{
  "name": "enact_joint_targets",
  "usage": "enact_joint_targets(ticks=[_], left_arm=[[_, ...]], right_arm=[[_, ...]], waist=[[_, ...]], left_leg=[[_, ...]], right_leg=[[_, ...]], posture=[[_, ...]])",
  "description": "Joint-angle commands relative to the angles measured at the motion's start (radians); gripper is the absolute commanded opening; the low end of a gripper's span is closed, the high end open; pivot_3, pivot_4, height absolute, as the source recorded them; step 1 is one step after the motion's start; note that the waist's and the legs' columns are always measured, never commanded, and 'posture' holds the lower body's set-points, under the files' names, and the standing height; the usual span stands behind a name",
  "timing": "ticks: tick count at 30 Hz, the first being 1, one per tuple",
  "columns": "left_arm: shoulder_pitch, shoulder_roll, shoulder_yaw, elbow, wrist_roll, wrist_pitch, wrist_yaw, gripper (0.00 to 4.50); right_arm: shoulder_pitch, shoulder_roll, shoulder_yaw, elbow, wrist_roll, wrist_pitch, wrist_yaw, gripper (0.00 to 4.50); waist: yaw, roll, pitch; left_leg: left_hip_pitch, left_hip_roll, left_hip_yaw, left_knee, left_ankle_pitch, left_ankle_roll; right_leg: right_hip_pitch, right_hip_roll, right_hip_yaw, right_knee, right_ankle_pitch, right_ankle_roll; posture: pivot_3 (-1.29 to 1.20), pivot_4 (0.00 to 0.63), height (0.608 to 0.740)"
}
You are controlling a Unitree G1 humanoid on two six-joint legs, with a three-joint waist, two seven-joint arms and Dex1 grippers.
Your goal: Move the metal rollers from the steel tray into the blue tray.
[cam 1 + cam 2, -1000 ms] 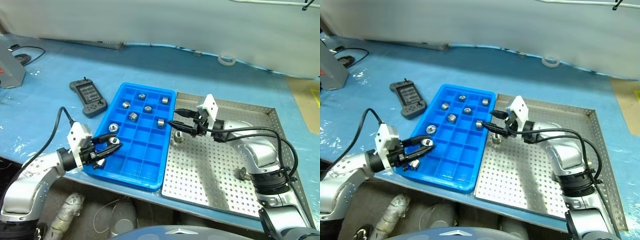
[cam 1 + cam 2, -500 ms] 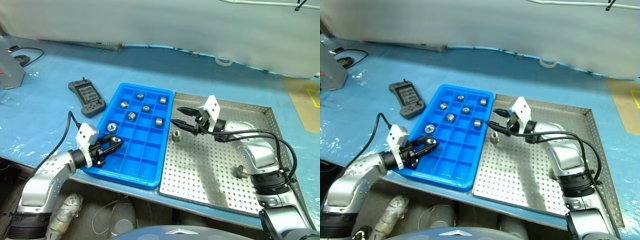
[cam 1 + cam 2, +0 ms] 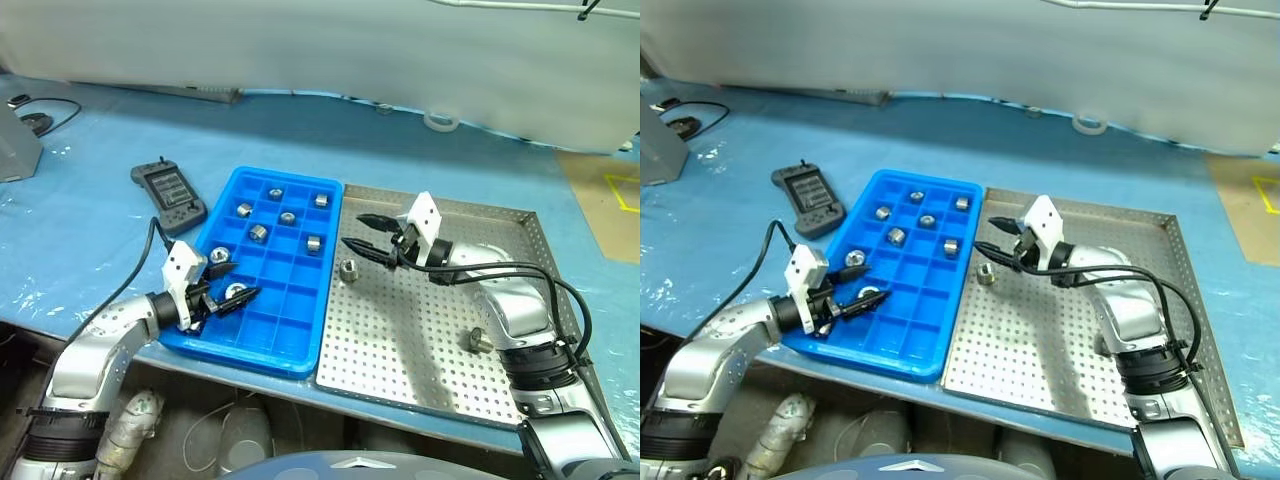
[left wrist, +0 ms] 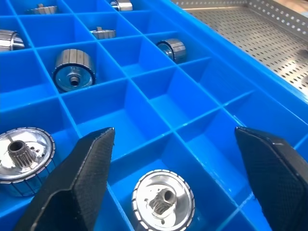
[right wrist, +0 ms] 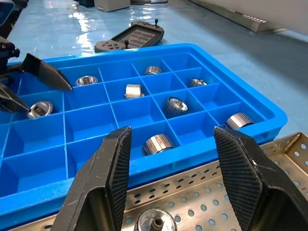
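Blue-covered tabletop (image 3: 90, 200), with the blue tray (image 3: 300, 345) lying on it as the landmark for everything else. Just beside the blue tray, on its right, the steel tray (image 3: 520, 290), the 2 rims side by side. Off the blue tray's far left corner, a black handheld controller (image 3: 168, 196); farther back beyond it, a ring of tape (image 3: 437, 123) near a pale sheet.

Inside the blue tray, 8 metal rollers (image 3: 287, 218): 6 grouped in the far compartments, 1 in a left-column compartment at mid length (image 3: 220, 255), and 1 in the compartment nearer the front (image 4: 163, 202), lying free on its floor with a hub facing up. On the steel tray, 2 more rollers: 1 close to the blue tray's right wall (image 3: 350, 268), 1 well apart from it beside the right arm.

Left gripper (image 3: 228, 285) over the blue tray's front left part, fingers spread wide and empty, 1 finger either side of the freed roller without touching it. Right gripper (image 3: 362, 235) just past the blue tray's right wall, above the steel tray, fingers parted and holding nothing, the near roller below and between them
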Motion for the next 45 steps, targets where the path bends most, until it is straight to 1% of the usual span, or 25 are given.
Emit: enact_joint_targets(ticks=[1, 2, 4, 6, 11, 15, 17, 19, 22, 24, 27, 30, 34, 35, 39, 41, 45], left_arm=[[-0.109, 0.014, 0.049, -0.058, -0.102, 0.053, -0.016, 4.04], [-0.128, 0.014, 0.051, -0.063, -0.117, 0.065, -0.016, 4.04], [-0.205, 0.016, 0.014, -0.052, -0.128, 0.079, -0.051, 4.04], [-0.27, 0.014, -0.051, -0.015, -0.084, 0.045, -0.095, 4.04], [-0.476, -0.095, -0.194, 0.182, 0.0, -0.029, -0.167, 4.04], [-0.574, -0.172, -0.253, 0.297, 0.037, -0.075, -0.214, 4.04], [-0.603, -0.2, -0.292, 0.349, 0.083, -0.138, -0.244, 4.04], [-0.633, -0.238, -0.298, 0.395, 0.086, -0.156, -0.262, 4.04], [-0.679, -0.274, -0.27, 0.463, 0.077, -0.174, -0.279, 4.04], [-0.697, -0.269, -0.255, 0.497, 0.08, -0.177, -0.292, 4.04], [-0.678, -0.209, -0.252, 0.486, 0.077, -0.18, -0.37, 4.04], [-0.586, -0.118, -0.246, 0.406, 0.078, -0.216, -0.443, 4.04], [-0.489, -0.04, -0.186, 0.316, 0.072, -0.209, -0.406, 4.04], [-0.462, -0.018, -0.168, 0.299, 0.075, -0.213, -0.397, 4.04], [-0.303, 0.069, -0.048, 0.167, 0.043, -0.173, -0.327, 4.04], [-0.241, 0.089, -0.017, 0.1, 0.026, -0.153, -0.303, 4.04], [-0.128, 0.113, 0.012, -0.028, -0.013, -0.109, -0.277, 4.04]], right_arm=[[-0.001, -0.005, -0.033, -0.032, 0.022, -0.008, 0.003, 2.83], [0.0, -0.007, -0.038, -0.032, 0.026, -0.006, 0.003, 2.83], [0.017, -0.024, -0.066, -0.039, 0.046, 0.01, 0.009, 2.83], [0.036, -0.046, -0.089, -0.039, 0.046, 0.013, 0.009, 2.83], [0.109, -0.095, -0.173, -0.077, 0.036, 0.005, -0.035, 2.83], [0.224, -0.122, -0.241, -0.172, 0.046, 0.023, -0.077, 2.83], [0.287, -0.131, -0.278, -0.235, 0.058, 0.045, -0.099, 2.83], [0.335, -0.13, -0.299, -0.296, 0.075, 0.069, -0.118, 2.83], [0.378, -0.12, -0.234, -0.375, 0.048, 0.081, -0.137, 2.83], [0.372, -0.103, -0.198, -0.392, 0.042, 0.091, -0.152, 2.83], [0.34, -0.097, -0.145, -0.37, 0.026, 0.083, -0.15, 2.83], [0.289, -0.089, -0.109, -0.299, 0.029, 0.07, -0.123, 2.83], [0.206, -0.083, -0.066, -0.165, 0.01, 0.02, -0.072, 2.83], [0.188, -0.077, -0.052, -0.136, 0.005, 0.008, -0.059, 2.83], [0.106, -0.044, 0.034, 0.047, -0.041, -0.077, 0.021, 2.83], [0.08, -0.033, 0.057, 0.126, -0.059, -0.117, 0.053, 2.83], [0.042, -0.03, 0.082, 0.265, -0.092, -0.192, 0.12, 2.83]], waist=[[0.001, 0.0, 0.0], [0.001, 0.0, 0.0], [-0.001, 0.0, 0.0], [0.0, -0.001, -0.001], [-0.006, 0.0, -0.001], [-0.025, 0.0, -0.002], [-0.036, 0.001, -0.002], [-0.053, 0.001, -0.002], [-0.076, 0.001, -0.002], [-0.092, 0.001, -0.002], [-0.112, 0.001, -0.002], [-0.119, 0.002, -0.003], [-0.104, 0.002, -0.003], [-0.099, 0.002, -0.003], [-0.078, 0.001, -0.003], [-0.066, 0.001, -0.003], [-0.028, 0.003, -0.002]], left_leg=[[0.0, 0.0, 0.0, 0.0, 0.0, -0.001], [0.0, 0.0, 0.0, 0.0, 0.001, -0.001], [0.0, -0.001, 0.0, 0.001, 0.001, -0.001], [0.0, -0.001, 0.0, 0.001, 0.001, -0.001], [-0.001, -0.003, 0.001, 0.002, 0.0, 0.0], [-0.001, -0.002, 0.001, 0.003, 0.0, 0.001], [-0.001, -0.002, 0.001, 0.003, -0.001, 0.002], [-0.001, -0.002, 0.001, 0.003, -0.002, 0.003], [-0.001, -0.002, 0.001, 0.004, -0.002, 0.004], [-0.001, -0.002, 0.001, 0.004, -0.002, 0.004], [0.0, -0.001, 0.001, 0.004, -0.002, 0.004], [0.001, 0.0, 0.001, 0.003, -0.002, 0.004], [-0.001, 0.0, 0.001, 0.003, -0.003, 0.004], [-0.002, -0.001, 0.002, 0.003, -0.003, 0.005], [-0.003, -0.001, 0.002, 0.004, -0.004, 0.007], [-0.003, -0.001, 0.001, 0.004, -0.005, 0.008], [-0.006, -0.001, 0.002, 0.004, -0.005, 0.008]], right_leg=[[0.0, 0.0, 0.0, 0.001, 0.0, 0.0], [0.0, 0.0, 0.0, 0.001, 0.0, 0.0], [0.0, 0.0, 0.0, 0.002, 0.0, 0.0], [0.0, 0.0, 0.001, 0.001, 0.0, 0.0], [0.0, 0.0, 0.003, 0.001, 0.0, -0.001], [0.0, 0.001, 0.004, 0.002, 0.0, 0.0], [0.0, 0.001, 0.004, 0.001, 0.0, 0.0], [0.0, 0.001, 0.004, 0.001, 0.0, 0.0], [0.0, 0.001, 0.005, 0.0, 0.0, -0.001], [0.001, 0.001, 0.005, -0.001, 0.0, -0.001], [0.002, 0.001, 0.006, -0.001, 0.0, -0.001], [0.001, 0.001, 0.008, -0.001, 0.0, -0.001], [-0.002, 0.001, 0.007, -0.001, 0.0, -0.001], [-0.002, 0.001, 0.006, -0.001, 0.0, -0.002], [-0.001, 0.0, 0.005, -0.001, 0.0, -0.002], [-0.001, -0.001, 0.003, -0.001, 0.0, -0.002], [-0.001, -0.002, 0.0, -0.001, -0.001, -0.003]], posture=[[0.09, 0.15, 0.74], [0.08, 0.15, 0.74], [0.07, 0.15, 0.74], [0.05, 0.15, 0.74], [-0.03, 0.15, 0.74], [-0.14, 0.15, 0.74], [-0.18, 0.15, 0.74], [-0.23, 0.15, 0.74], [-0.26, 0.15, 0.74], [-0.26, 0.15, 0.74], [-0.23, 0.15, 0.74], [-0.18, 0.15, 0.74], [-0.16, 0.15, 0.74], [-0.07, 0.15, 0.74], [0.05, 0.15, 0.74], [0.07, 0.15, 0.74], [0.14, 0.15, 0.74]])
